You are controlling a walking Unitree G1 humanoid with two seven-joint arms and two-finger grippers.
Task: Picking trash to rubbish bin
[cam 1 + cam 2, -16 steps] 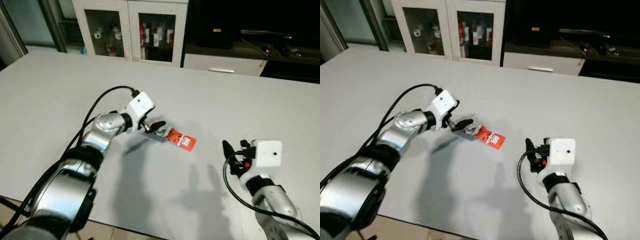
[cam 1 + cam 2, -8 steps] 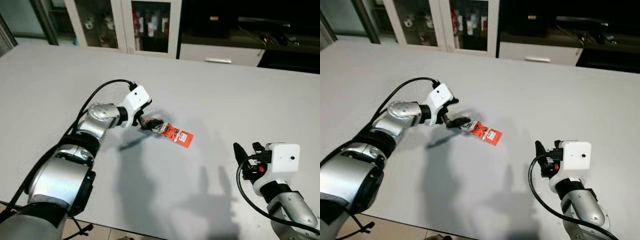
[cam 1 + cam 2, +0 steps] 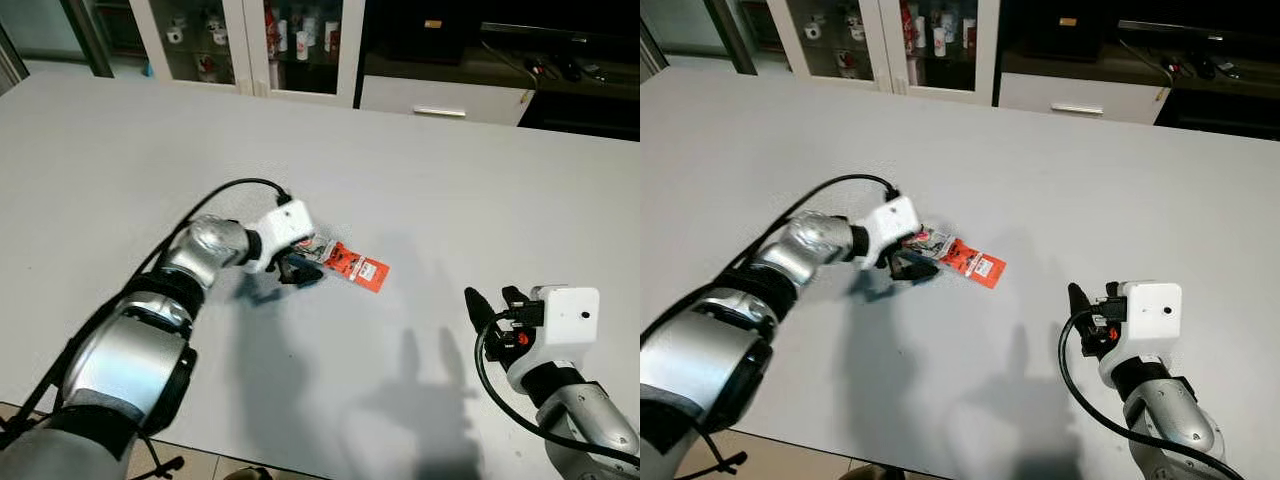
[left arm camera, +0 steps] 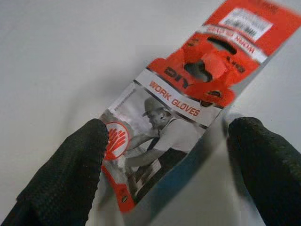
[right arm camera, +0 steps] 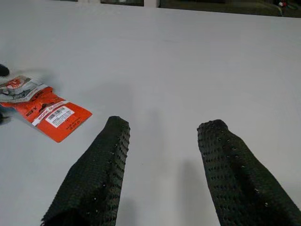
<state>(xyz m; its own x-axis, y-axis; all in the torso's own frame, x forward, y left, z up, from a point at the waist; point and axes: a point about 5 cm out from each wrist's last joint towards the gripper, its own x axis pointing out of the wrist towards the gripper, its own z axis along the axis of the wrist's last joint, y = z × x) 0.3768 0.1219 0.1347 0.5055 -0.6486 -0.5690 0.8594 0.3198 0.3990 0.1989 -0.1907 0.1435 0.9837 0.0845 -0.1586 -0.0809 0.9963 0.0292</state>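
An orange and white "work gloves" wrapper (image 3: 352, 266) lies flat on the white table (image 3: 450, 170). My left gripper (image 3: 299, 268) is down at the wrapper's white end. It is open, with one black finger (image 4: 70, 165) at each side edge of the wrapper (image 4: 188, 89). The wrist view shows a small gap between the other finger (image 4: 268, 160) and the card. My right gripper (image 3: 488, 306) hovers low over the table's front right, open and holding nothing, with the wrapper (image 5: 47, 109) well off to its side.
A white cabinet with glass doors (image 3: 250, 40) and a dark low unit (image 3: 500, 50) stand beyond the table's far edge. The table's front edge (image 3: 330, 465) runs just below my arms.
My left gripper has tipped down onto the table, and its fingers now straddle the wrapper's end. The head camera has shifted a little. The right arm holds its place.
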